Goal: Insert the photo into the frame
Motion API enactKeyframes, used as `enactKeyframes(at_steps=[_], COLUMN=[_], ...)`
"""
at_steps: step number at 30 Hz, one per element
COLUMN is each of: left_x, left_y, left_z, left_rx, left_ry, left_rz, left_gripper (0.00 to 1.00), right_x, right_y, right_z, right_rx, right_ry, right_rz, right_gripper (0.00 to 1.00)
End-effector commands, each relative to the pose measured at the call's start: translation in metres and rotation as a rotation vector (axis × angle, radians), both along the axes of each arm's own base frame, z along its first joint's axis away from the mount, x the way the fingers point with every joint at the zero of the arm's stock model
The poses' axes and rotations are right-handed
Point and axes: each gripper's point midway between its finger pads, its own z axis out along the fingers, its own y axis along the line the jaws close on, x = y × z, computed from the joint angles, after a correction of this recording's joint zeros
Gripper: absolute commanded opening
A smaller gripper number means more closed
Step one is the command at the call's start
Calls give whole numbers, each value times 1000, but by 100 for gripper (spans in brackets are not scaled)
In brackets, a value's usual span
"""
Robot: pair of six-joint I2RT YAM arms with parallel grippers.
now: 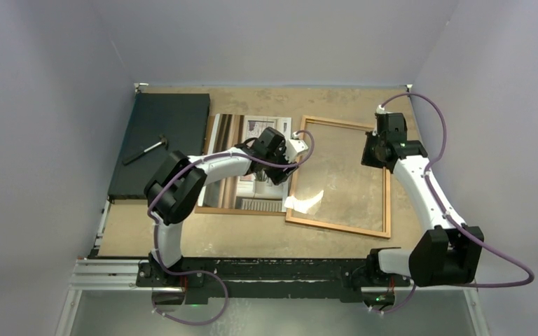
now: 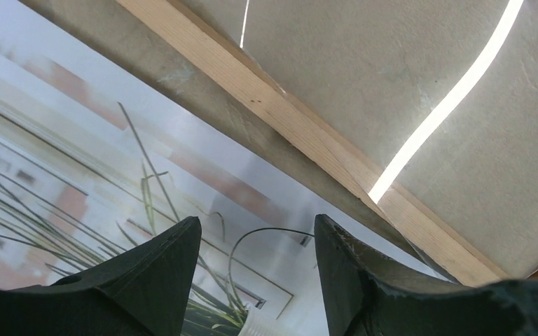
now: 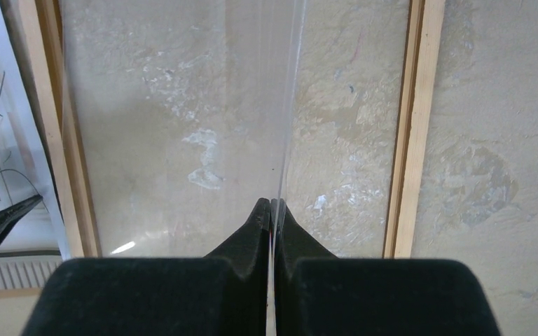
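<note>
Right pincer [image 3: 273, 210]: clenched on the edge of the clear glass pane [image 3: 285, 91]. Pane seen edge-on from that wrist, so held tilted up rather than flat; exact angle not readable. Below it, the rectangular frame with the narrow orange-brown wooden border [image 3: 410, 140], flat on the mottled tan table [image 1: 252, 234], tabletop showing through its opening. Left pincer [image 2: 256, 220]: released, jaws spread, nothing between them, hovering over the thin paper print of a spiky plant at a window [image 2: 77, 161], near the print's edge closest to the frame's left rail. Contact with the paper: cannot tell from the wrist view. Print lying flat on the plain brown backing board [image 1: 242, 209], just beside the frame on its left, not in it yet. Further left, right beside the board: dark grey-black rectangular mat [image 1: 161, 126] with a small hammer-like tool [image 1: 146, 150] on top, not involved. Step in hand, by my read: glass held out of the way on the right while lining up the print pickup on the left. Next move, likely: lower the left jaws onto that near edge. Flat thin paper, no lip to grab, so work one finger under the sheet or drag it past the board's edge first. Then pinch lightly and carry it rightward over the rail into the opening. Worth watching: creasing the print, and clearance under the tilted glass.
</note>
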Motion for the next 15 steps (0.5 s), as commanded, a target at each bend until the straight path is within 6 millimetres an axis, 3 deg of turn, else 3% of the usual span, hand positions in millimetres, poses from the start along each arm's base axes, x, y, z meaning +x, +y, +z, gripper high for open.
enactKeyframes(at_steps=[1,5,11,15], left_x=[-17,-26,-31,-32], left_y=[-13,-15,-13,-11], left_z=[9,2,-1,-1], left_rx=[-24,-8,-4,2], left_ry=[-35,-28,-25,-34], left_rz=[-88,-114,-117,-120], left_gripper=[59,59,59,58], right_x=[-2,-2,-12,-14], right_y=[1,7,30,37], right_z=[-8,-11,-22,-28], right_rx=[-16,15,171,228], right_ry=[34,45,40,37], right_rz=[36,49,18,-5], right_gripper=[2,10,38,39])
